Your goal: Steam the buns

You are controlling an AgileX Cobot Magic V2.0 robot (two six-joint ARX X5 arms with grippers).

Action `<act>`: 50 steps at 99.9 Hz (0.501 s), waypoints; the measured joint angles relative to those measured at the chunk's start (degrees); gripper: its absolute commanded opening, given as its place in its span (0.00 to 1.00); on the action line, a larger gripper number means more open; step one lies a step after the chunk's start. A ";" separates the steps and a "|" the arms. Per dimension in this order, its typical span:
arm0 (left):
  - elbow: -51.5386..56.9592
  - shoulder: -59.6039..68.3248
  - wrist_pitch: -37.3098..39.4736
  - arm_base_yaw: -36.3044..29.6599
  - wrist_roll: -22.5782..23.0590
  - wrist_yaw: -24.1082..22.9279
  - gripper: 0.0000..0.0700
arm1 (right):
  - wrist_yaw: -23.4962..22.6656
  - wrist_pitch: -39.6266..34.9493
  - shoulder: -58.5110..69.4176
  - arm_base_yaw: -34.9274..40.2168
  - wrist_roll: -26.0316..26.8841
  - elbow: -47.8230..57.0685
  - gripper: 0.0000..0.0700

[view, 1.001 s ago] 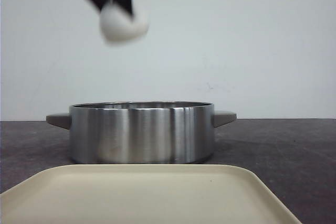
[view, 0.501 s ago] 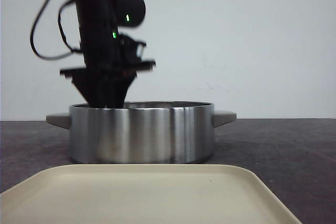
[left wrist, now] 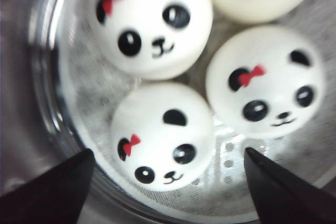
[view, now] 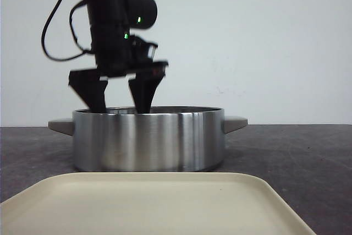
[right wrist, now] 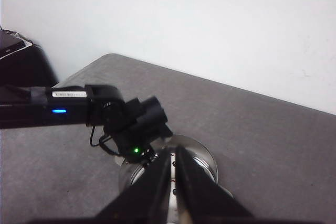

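Nearest you lies the cream plastic tray [view: 154, 202] on the dark grey desk [view: 308, 158], and behind it stands the round stainless-steel pot [view: 148, 138]. Your left tool [view: 118, 94] hangs vertically over the pot's left half, fingers spread and empty, tips at the rim, above the glossy white panda-faced buns [left wrist: 163, 137] sitting inside. Your right tool [right wrist: 173, 174] is raised high, pressed together, pointing down toward the pot.

Dark grey speckled desk [view: 308, 158] carrying steel two-handled pot [view: 148, 138] toward back centre; cream tray [view: 154, 205] lying nearer camera, just before pot, apart from it
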 measured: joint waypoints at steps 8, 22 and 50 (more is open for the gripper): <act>3.76 -0.07 -0.83 0.00 -0.63 1.20 0.80 | 0.00 0.00 0.28 0.00 -0.02 0.00 0.01; 5.88 -4.72 4.74 -0.04 -5.25 4.83 0.79 | 2.16 1.20 0.24 0.00 -1.07 -1.88 0.01; 7.26 -30.73 11.69 -4.44 -7.72 -6.36 0.58 | 3.52 17.90 -4.76 0.00 -3.76 -21.11 0.01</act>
